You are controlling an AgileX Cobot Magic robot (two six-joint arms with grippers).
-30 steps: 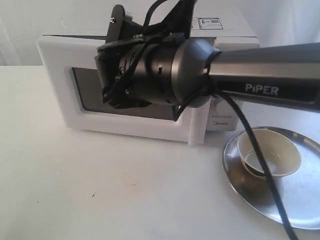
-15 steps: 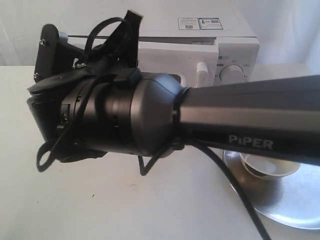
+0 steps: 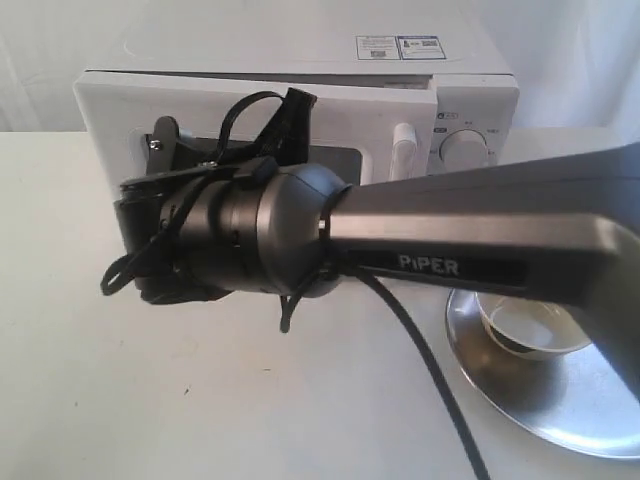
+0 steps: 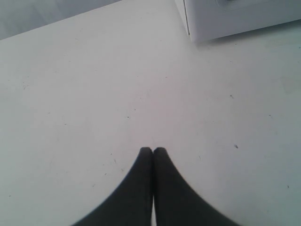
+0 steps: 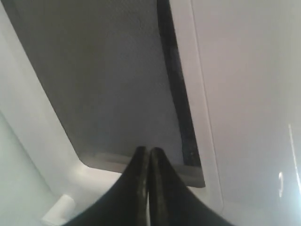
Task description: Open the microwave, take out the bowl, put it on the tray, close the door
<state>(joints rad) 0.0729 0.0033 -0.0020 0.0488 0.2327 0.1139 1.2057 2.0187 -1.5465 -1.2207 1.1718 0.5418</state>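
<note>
The white microwave (image 3: 300, 50) stands at the back, and its door (image 3: 110, 110) with the vertical bar handle (image 3: 403, 150) is slightly ajar. My right arm (image 3: 240, 240) reaches across the door and its wrist hides the fingers in the exterior view. In the right wrist view my right gripper (image 5: 149, 150) is shut and empty, with its tips right at the door's dark window (image 5: 108, 70). The cream bowl (image 3: 527, 325) sits on the silver tray (image 3: 570, 410) at the right. My left gripper (image 4: 153, 149) is shut and empty above the table.
Two white dials (image 3: 465, 148) are to the right of the handle. A black cable (image 3: 420, 370) hangs from the right arm toward the front. A corner of the microwave (image 4: 235, 19) shows in the left wrist view over the white table (image 4: 94, 94).
The door was ajar a second ago and is still slightly ajar now. The right arm swung left across the door and now sits lower. The bowl and tray have not moved.
</note>
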